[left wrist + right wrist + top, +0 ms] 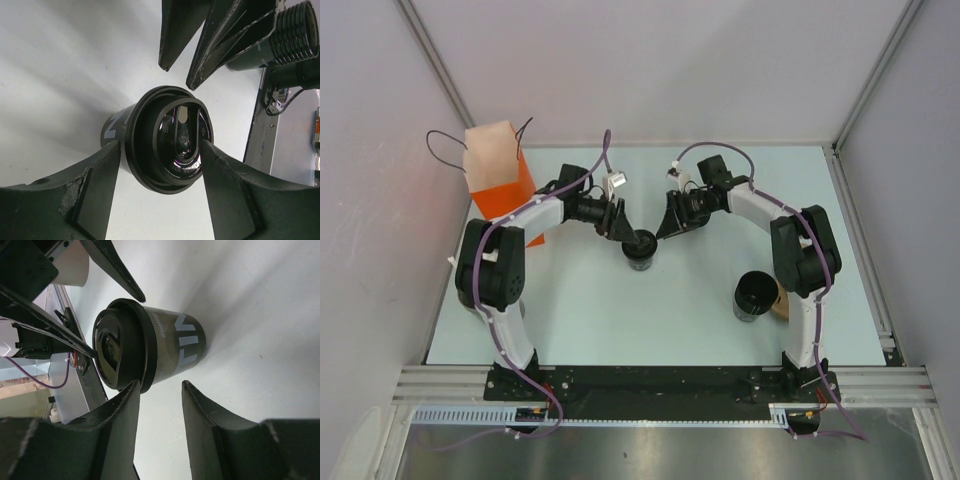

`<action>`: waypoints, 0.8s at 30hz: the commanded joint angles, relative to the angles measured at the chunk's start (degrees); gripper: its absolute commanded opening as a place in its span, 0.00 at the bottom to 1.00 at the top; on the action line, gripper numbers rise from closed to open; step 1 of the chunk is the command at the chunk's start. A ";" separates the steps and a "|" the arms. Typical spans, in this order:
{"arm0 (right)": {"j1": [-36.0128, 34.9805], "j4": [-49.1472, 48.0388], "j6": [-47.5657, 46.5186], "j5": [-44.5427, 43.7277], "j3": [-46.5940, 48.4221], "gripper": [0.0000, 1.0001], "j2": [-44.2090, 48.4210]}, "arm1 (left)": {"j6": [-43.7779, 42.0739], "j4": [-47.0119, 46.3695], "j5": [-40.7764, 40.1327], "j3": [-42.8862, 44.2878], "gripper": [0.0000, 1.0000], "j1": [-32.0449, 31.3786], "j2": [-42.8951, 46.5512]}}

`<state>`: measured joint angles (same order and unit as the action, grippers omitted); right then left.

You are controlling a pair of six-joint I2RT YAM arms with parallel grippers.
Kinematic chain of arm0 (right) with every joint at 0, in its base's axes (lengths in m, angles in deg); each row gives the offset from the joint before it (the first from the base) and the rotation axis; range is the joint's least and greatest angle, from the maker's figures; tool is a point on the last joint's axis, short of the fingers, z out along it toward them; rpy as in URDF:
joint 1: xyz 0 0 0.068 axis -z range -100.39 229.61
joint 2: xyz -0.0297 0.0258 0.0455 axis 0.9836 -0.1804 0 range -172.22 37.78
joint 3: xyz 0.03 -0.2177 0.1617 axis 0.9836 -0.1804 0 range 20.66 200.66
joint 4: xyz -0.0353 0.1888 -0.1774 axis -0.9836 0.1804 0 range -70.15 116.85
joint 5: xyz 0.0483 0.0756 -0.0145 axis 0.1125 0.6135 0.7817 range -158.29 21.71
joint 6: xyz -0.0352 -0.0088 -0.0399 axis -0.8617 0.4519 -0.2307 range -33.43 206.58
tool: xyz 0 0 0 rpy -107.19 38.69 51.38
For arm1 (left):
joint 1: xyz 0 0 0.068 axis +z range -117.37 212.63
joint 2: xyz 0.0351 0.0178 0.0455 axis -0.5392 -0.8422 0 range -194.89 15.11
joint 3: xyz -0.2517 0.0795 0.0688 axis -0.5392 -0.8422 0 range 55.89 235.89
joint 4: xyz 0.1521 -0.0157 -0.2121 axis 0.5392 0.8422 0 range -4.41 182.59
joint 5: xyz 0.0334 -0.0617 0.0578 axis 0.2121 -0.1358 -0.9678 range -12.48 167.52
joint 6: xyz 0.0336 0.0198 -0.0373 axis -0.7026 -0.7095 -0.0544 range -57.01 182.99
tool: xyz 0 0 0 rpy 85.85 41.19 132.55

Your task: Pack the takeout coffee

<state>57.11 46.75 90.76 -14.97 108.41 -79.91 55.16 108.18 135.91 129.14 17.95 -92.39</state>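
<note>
The takeout coffee [640, 250], a small black cup with a ridged black lid, stands upright mid-table. My left gripper [628, 236] reaches it from the left. In the left wrist view its two fingers are on opposite sides of the lid [167, 140], but the left gripper [160, 145] is still open, closing on the cup's top. My right gripper [666, 230] hangs just right of the cup. In the right wrist view the right gripper [160, 390] is open with only bare table between its fingers, its near fingertip level with the lid's rim on the cup [150, 347].
An orange paper bag [502, 180] with an open top stands at the back left. A wider open black cup [755, 295] sits front right beside the right arm, with a brown object [781, 300] against it. The enclosure's walls border the table.
</note>
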 commanded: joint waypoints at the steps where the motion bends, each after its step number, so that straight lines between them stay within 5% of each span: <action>1: -0.44 -1.93 0.47 1.61 -0.21 0.43 -0.08 | 0.02 0.00 -1.78 1.98 0.68 -1.67 -1.04; 7: -0.44 -2.55 1.09 1.79 -0.38 0.43 -0.52 | -0.78 0.88 -4.33 1.54 0.57 -2.02 -2.97; 24: -2.11 1.22 -1.55 -1.81 -2.05 0.35 -2.63 | -1.57 0.70 -7.15 0.40 0.52 -2.02 -3.85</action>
<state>56.43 45.30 91.29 -13.99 108.06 -80.68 55.44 108.22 134.21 129.64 16.29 -94.40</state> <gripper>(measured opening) 0.366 0.544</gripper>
